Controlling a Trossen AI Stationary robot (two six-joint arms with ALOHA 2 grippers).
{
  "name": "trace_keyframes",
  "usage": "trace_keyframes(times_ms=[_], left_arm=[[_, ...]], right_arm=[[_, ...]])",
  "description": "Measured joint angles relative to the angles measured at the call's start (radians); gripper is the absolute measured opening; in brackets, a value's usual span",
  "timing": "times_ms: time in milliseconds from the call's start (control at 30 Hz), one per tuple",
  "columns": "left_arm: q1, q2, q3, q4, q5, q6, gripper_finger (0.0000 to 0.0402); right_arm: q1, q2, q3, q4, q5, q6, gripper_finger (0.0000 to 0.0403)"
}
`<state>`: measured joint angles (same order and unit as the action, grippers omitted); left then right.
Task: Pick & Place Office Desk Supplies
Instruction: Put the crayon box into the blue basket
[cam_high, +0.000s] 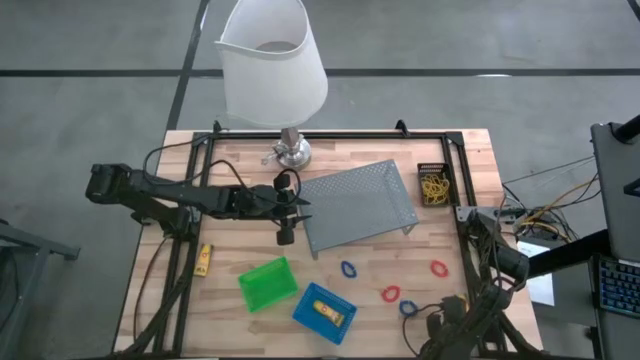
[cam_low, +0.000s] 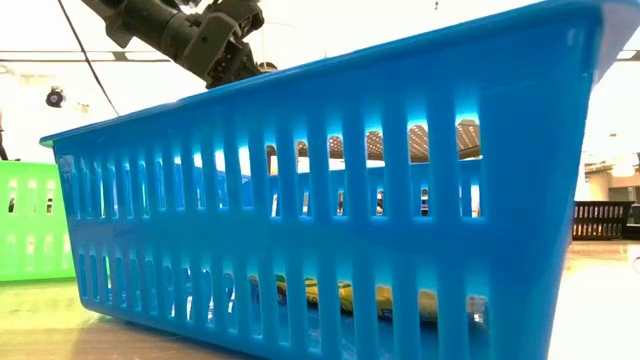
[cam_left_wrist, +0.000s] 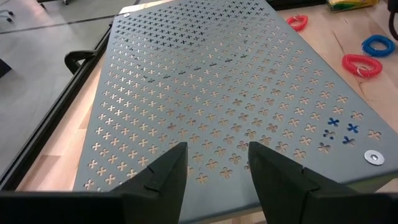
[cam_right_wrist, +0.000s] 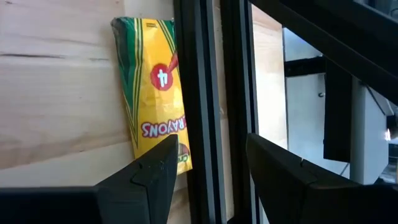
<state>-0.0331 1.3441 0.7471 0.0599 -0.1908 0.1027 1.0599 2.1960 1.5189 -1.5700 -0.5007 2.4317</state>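
Over the big grey mesh tray is where my left gripper hangs right now, at the tray's left edge. Its fingers are spread moderately wide with nothing between them. The tray isn't part of the job, so I'd lift clear of it before heading anywhere and not drag across that perforated top.

Next down in size: the green bin and blue bin sit side by side toward the front of the table. The blue one already has something yellow in the bottom. The little black bin, just off the tray's right end, holds the yellow rubber bands.

The right gripper is parked low, jaws wide and empty, looking at a crayon pack lying against the black frame rail.

Smallest stuff: the red loops and blue loops are loose on the wood in front of the tray. My guess is the blue one nearest the tray is the left arm's easiest target. I'd come straight down, straddle one side of the ring, and close gently since it'll squirm.
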Motion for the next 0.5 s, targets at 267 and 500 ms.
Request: trace_keyframes(times_ms=[267, 500], left_arm=[[0.000, 0.000, 0.000, -0.001, 0.000, 0.000, 0.0175], [0.000, 0.000, 0.000, -0.001, 0.000, 0.000, 0.0175]], right_arm=[[0.003, -0.002, -0.033, 0.047, -0.001, -0.001, 0.0187], [0.003, -0.005, -0.061, 0.105, -0.001, 0.001, 0.0187]])
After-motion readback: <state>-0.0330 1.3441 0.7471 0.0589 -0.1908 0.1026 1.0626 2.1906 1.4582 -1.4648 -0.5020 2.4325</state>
